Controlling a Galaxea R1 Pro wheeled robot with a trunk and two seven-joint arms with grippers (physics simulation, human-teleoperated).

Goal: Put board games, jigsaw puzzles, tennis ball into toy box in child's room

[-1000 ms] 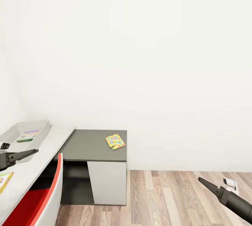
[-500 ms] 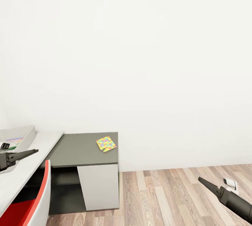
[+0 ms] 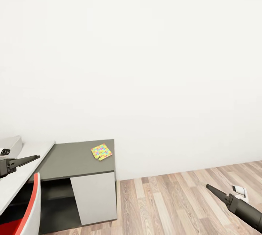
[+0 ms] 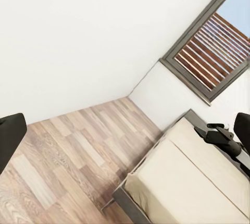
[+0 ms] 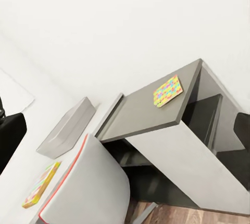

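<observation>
My view swings right, so the toy box [image 3: 10, 143] slides almost out of sight past my left gripper [image 3: 31, 159] while the multicoloured puzzle [image 3: 101, 152] on the dark side desk [image 3: 72, 160] drifts toward it; I judge I am turning away from the table [image 3: 22, 171] to fetch more toys. Both grippers carry nothing, the right gripper [image 3: 214, 190] low over the floor [image 3: 163, 206]; from my wrists the fingers sit wide apart. The box's contents are cut off, and no board games show on the bed [image 4: 187, 182].

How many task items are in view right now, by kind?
Jigsaw puzzles: 2, multicoloured puzzle on the dark side desk, yellowish puzzle on the pale table
Toy box: 1
Bed: 1
Total: 4
</observation>
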